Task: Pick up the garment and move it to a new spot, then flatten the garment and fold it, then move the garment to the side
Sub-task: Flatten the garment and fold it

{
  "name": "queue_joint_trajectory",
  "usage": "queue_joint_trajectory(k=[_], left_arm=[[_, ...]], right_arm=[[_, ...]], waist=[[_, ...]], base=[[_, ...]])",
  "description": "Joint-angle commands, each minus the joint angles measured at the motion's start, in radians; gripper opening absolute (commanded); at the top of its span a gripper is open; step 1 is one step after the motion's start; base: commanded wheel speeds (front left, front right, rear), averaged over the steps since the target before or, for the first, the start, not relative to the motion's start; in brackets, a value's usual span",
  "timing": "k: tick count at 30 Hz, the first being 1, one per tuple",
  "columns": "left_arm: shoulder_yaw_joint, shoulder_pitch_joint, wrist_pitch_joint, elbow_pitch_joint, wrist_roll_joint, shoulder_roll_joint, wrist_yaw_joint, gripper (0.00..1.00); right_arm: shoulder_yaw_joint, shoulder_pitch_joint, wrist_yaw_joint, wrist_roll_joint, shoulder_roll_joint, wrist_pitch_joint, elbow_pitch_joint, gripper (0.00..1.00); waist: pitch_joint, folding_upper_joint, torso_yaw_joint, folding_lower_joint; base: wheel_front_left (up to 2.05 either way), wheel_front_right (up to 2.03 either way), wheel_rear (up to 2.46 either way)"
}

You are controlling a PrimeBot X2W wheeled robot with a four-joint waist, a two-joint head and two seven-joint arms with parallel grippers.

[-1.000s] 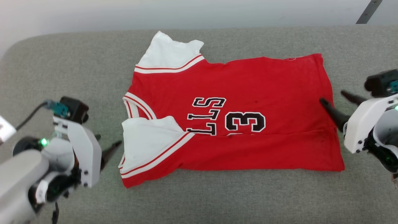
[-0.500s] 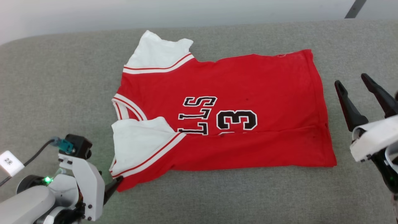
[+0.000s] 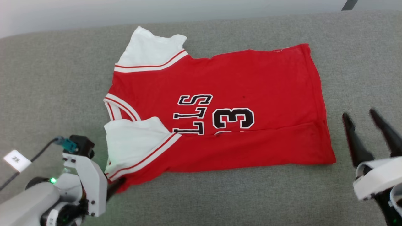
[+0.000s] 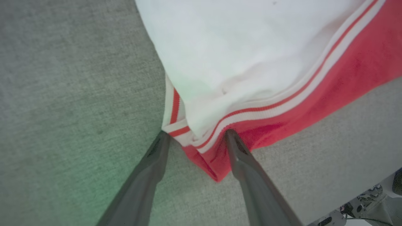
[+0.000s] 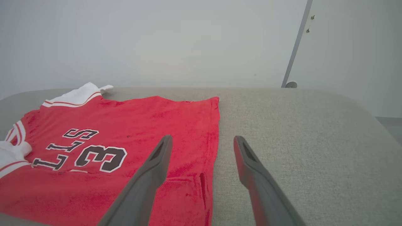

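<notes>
The garment [image 3: 226,81] is a red jersey with white sleeves and black lettering, spread flat on the grey cushion with a crease along its near part. My left gripper [image 3: 116,183] is at its near left corner. In the left wrist view the left gripper [image 4: 196,133] stands open, its two fingers on either side of the striped corner of the garment [image 4: 251,62]. My right gripper [image 3: 359,113] is open and holds nothing, just right of the garment's right hem and apart from it. Seen from the right wrist, the right gripper [image 5: 203,138] points along the hem of the garment [image 5: 125,125].
The grey cushioned surface [image 3: 47,78] reaches past the garment on every side, with a rounded far edge against a pale wall. A cable with a white tag [image 3: 17,159] hangs by my left arm. A thin metal pole [image 5: 295,47] stands behind the surface's right end.
The head camera has shifted. My left gripper has come toward me and in to the garment's near left corner. My right gripper has drawn back from the right hem, turned its fingers nearly level and forward, and moved nearer to me.
</notes>
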Motion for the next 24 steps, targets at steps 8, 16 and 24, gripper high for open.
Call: queue_joint_trajectory(k=[8,16,24], left_arm=[[-0.023,0.0,0.005,0.073,0.004,-0.058,-0.057,0.0],[-0.027,-0.019,0.006,0.081,0.023,-0.081,-0.07,0.0],[-0.033,-0.031,0.014,0.077,0.032,-0.093,-0.074,0.0]], right_arm=[[0.0,0.069,-0.001,0.041,0.03,0.097,0.013,1.0],[0.001,0.012,-0.001,0.059,0.007,0.199,0.118,1.0],[0.008,-0.051,-0.001,0.065,0.003,0.32,0.246,1.0]], waist=[[0.013,0.0,-0.008,0.0],[0.024,0.0,0.019,0.0],[0.032,0.0,0.053,0.0]], base=[[0.0,0.0,0.0],[0.0,0.0,0.0],[0.0,0.0,0.0]])
